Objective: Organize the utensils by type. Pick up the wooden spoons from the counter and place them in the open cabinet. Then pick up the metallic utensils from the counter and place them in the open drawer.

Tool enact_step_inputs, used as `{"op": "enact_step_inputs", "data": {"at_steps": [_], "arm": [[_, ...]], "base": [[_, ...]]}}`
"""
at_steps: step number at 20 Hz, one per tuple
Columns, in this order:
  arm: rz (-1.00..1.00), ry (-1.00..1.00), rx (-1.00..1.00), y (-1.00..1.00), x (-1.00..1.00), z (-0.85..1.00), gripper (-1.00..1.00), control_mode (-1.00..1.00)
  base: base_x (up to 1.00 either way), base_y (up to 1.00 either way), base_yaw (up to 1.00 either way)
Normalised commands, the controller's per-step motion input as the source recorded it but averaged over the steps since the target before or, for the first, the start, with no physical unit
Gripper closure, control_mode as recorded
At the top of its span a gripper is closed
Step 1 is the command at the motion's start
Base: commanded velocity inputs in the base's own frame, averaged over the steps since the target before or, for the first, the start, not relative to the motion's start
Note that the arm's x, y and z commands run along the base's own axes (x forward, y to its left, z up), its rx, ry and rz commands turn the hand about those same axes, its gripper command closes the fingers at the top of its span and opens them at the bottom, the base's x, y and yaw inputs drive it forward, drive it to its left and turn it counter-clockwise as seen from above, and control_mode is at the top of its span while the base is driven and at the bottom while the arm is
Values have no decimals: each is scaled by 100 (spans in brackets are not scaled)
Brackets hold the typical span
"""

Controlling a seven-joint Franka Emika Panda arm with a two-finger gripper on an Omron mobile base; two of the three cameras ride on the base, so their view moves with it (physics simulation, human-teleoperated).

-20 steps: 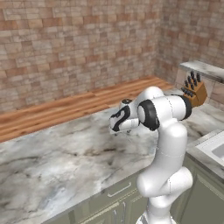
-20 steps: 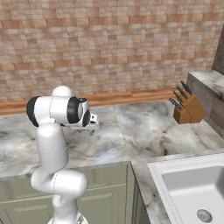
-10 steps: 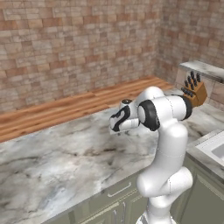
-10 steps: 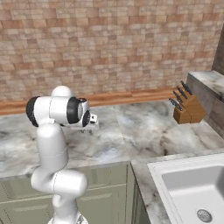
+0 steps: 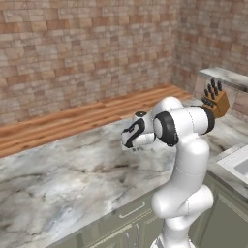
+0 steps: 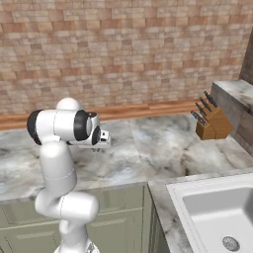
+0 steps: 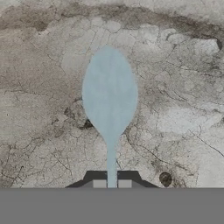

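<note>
Brick walls back the marble bench (image 5: 58, 179). The end effector (image 7: 111, 183) has just closed from wide open onto the thin handle of a pale grey-blue spoon (image 7: 109, 94), whose bowl lies just ahead; the drawer trip seems next.

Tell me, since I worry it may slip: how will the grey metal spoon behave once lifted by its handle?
Probably stiff: the metal spoon looks thin and rigid. The tool pinches only the slim handle, so the broad bowl, far from the grip, might pivot or droop. Its smooth finish looks slippery against the counter.
</note>
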Motion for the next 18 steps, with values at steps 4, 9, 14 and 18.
{"op": "enact_step_inputs", "data": {"at_steps": [4,9,14,18], "arm": [[0,0,0,0,-1,2,100,-100],[1,0,0,-2,-4,33,100,-100],[0,0,0,-9,-12,59,100,-100],[-3,0,0,-9,-12,71,100,-100]], "base": [[0,0,0],[0,0,0],[0,0,0],[0,0,0]]}}
